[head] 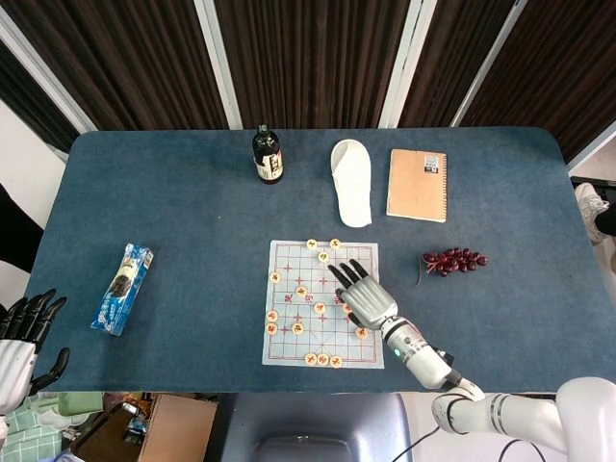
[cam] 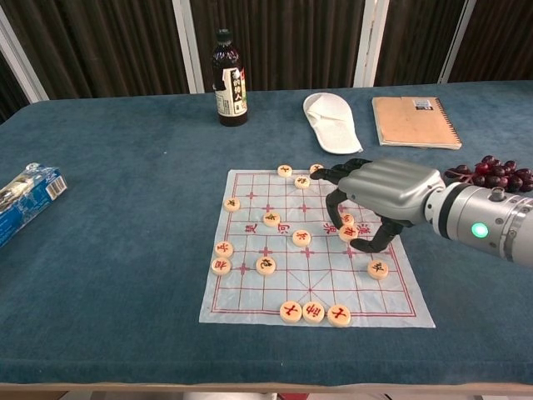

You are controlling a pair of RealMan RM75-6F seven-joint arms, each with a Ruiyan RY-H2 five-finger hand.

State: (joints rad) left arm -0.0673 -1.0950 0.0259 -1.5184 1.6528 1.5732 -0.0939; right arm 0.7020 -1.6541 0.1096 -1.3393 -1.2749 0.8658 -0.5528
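Matt blue cloth table (cam: pixel 125 167), thin paper board (cam: pixel 250 308), glossy wooden-looking discs (cam: pixel 265 265).

Red characters on the chess pieces (cam: pixel 290 311) and paper board (cam: pixel 250 227), none clearly legible.

Flat white paper board (cam: pixel 275 287) carries a red line grid. Round cream wooden discs (cam: pixel 313 312) bear red or black characters. Table cloth (cam: pixel 125 250) is plain blue.

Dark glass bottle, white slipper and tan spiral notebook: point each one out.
Dark glass bottle (cam: pixel 231 92), chest view, on its paper label.
White slipper (head: pixel 352 183), head view, on the middle of its upper.
Tan spiral notebook (cam: pixel 414 122), chest view, on the centre of its cover.
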